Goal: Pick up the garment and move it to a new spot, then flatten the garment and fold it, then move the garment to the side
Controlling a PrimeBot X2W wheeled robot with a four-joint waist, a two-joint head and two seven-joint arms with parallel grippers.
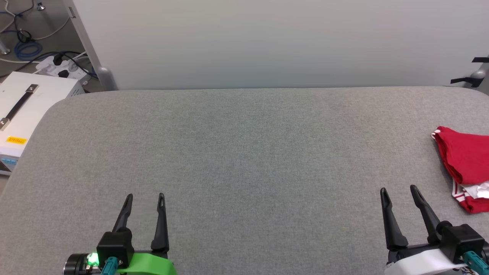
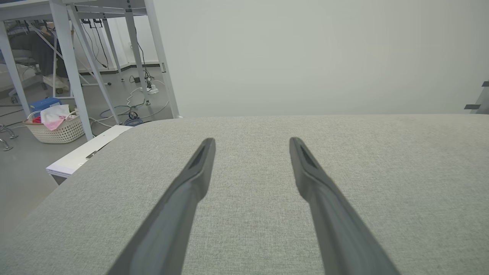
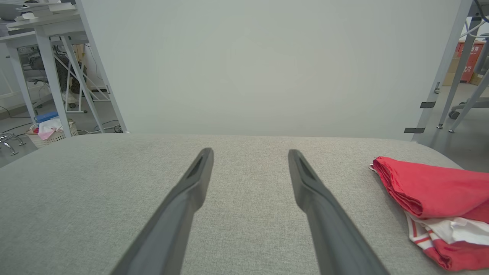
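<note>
**Left claw** (image 1: 145, 195): both dark fingers are spread wide with nothing between them. They point toward the far edge of the table top (image 1: 244, 133), a grey fabric surface. The claw sits at the near left, over bare cloth.

**Right claw** (image 1: 398, 188): its fingers are likewise spread wide and empty, at the near right of the table top. Neither claw's fingertips touch the fabric.

**Garment** (image 1: 464, 160): it lies on the table top near the right claw, on its right side and apart from it. It is folded in a layered bundle. Red cloth lies on top and toward the far side, and a white part with red-white striped trim shows at the near side.

**Surroundings:** a plain white panel (image 1: 267, 42) stands along the far edge of the table. Left of the table is a white box (image 1: 26, 99) with a black handle. Beyond the box, a power strip (image 1: 61, 67) and cables lie on the floor. In the left wrist view, a pale basket (image 2: 57, 128) holding cloth stands on the floor.
</note>
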